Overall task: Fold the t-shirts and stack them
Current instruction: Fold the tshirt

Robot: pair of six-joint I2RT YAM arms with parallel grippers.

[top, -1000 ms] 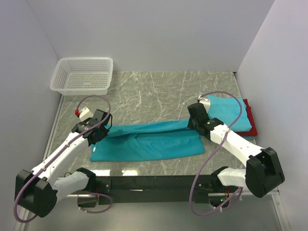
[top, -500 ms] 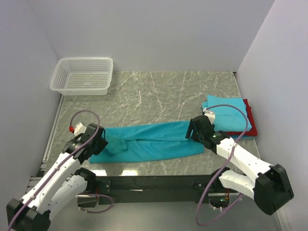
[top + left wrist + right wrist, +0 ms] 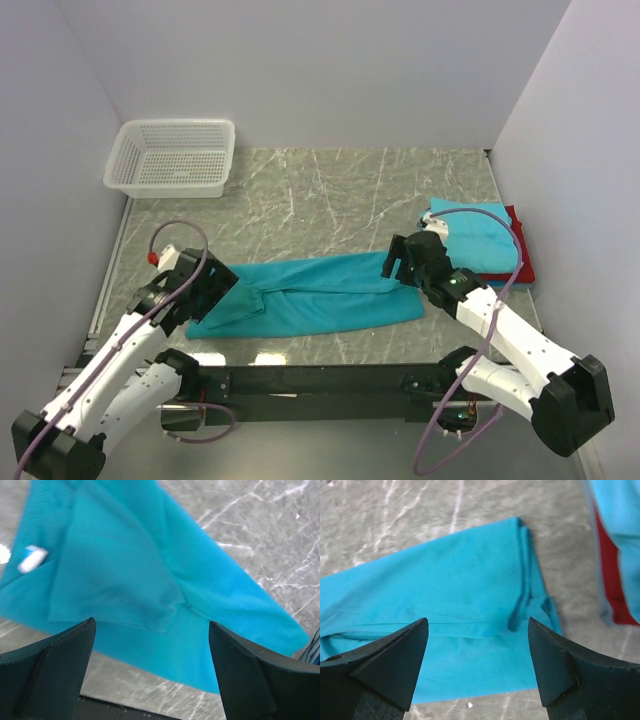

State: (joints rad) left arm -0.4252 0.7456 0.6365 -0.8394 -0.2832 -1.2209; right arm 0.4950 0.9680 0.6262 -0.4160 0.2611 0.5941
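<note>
A teal t-shirt (image 3: pixel 320 290) lies flat on the marble table as a long strip folded lengthwise. My left gripper (image 3: pixel 215 290) hovers open over its left end, nothing between the fingers. In the left wrist view the teal t-shirt (image 3: pixel 125 580) shows a folded-in sleeve and a white label (image 3: pixel 32 559) beyond the open left gripper (image 3: pixel 151 630). My right gripper (image 3: pixel 397 262) is open above the shirt's right end. The right wrist view has the right gripper (image 3: pixel 477 625) over the t-shirt's (image 3: pixel 445 590) layered edge. A light blue folded t-shirt (image 3: pixel 480 235) rests on a red one (image 3: pixel 520 262) at the right.
A white mesh basket (image 3: pixel 172 157) stands at the back left corner. Grey walls close in the left, back and right sides. The stack's red shirt (image 3: pixel 612 590) lies just right of the teal strip's end. A black rail (image 3: pixel 320 380) runs along the near edge.
Both grippers moved a little, then opened and let go. The shirt still lies as a long strip.
</note>
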